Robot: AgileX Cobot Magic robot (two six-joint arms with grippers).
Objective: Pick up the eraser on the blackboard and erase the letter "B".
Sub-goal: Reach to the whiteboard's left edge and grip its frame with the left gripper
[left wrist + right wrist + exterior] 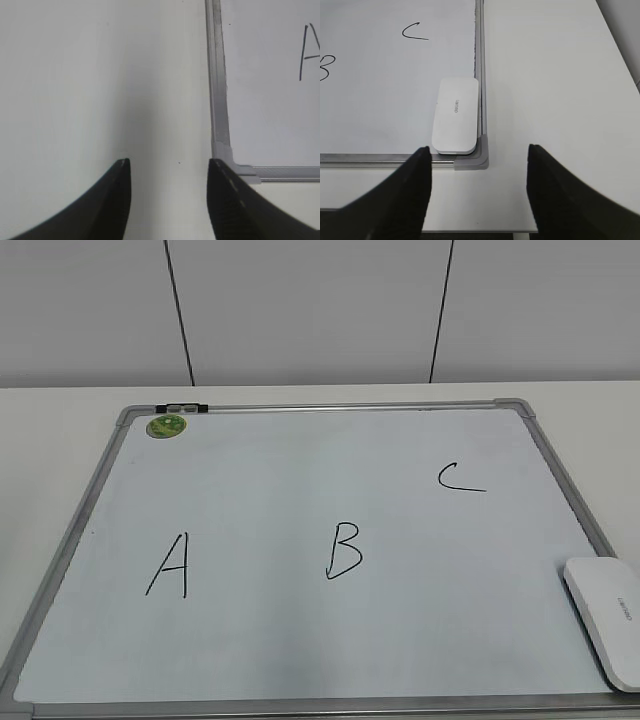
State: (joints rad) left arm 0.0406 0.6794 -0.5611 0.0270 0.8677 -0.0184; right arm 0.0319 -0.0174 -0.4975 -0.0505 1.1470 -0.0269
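Observation:
The blackboard (300, 450) lies flat on the table, pale with a grey frame. The black letter "B" (343, 550) is at its middle, between an "A" (168, 565) and a "C" (460, 478). The white eraser (606, 615) lies at the board's near right corner; it also shows in the right wrist view (456, 114), against the frame. My right gripper (478, 152) is open and empty, above the table just in front of that corner. My left gripper (169, 164) is open and empty, over bare table beside the board's near left corner (222, 150). Neither gripper shows in the exterior view.
A round green magnet (166, 425) and a small black clip (180, 407) sit at the board's far left corner. White tabletop (555, 90) surrounds the board; its front edge (470, 231) lies just below my right gripper. A panelled wall (320, 310) stands behind.

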